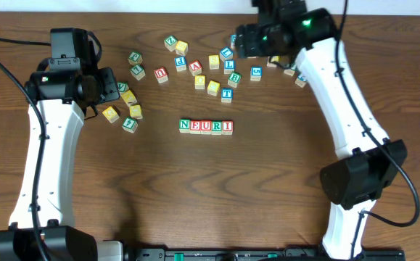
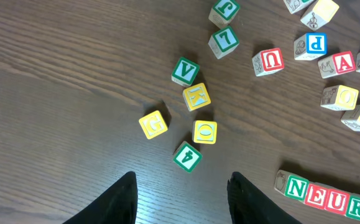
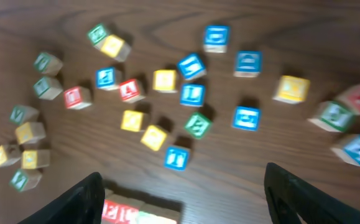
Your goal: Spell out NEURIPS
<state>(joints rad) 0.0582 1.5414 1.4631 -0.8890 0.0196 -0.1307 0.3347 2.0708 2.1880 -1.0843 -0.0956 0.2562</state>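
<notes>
A row of blocks (image 1: 206, 126) reads NEURI. The left gripper (image 2: 183, 180) hovers left of it and the right gripper (image 3: 184, 177) beyond it. Both are released and empty.

Even, fairly bright light covers the table (image 1: 195, 188), with no glare on the wood. The loose cubes (image 1: 213, 88) above the lettered row (image 1: 206, 126) cast short, soft shadows. The overhead and left wrist views are sharp, with legible letters. The right wrist view is blurred throughout: the loose cubes above the lettered row smear and their letters are unreadable.

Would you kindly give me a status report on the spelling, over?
Left gripper open, right gripper open, both empty. NEURI row set; P block loose. Row's end unobstructed.
</notes>
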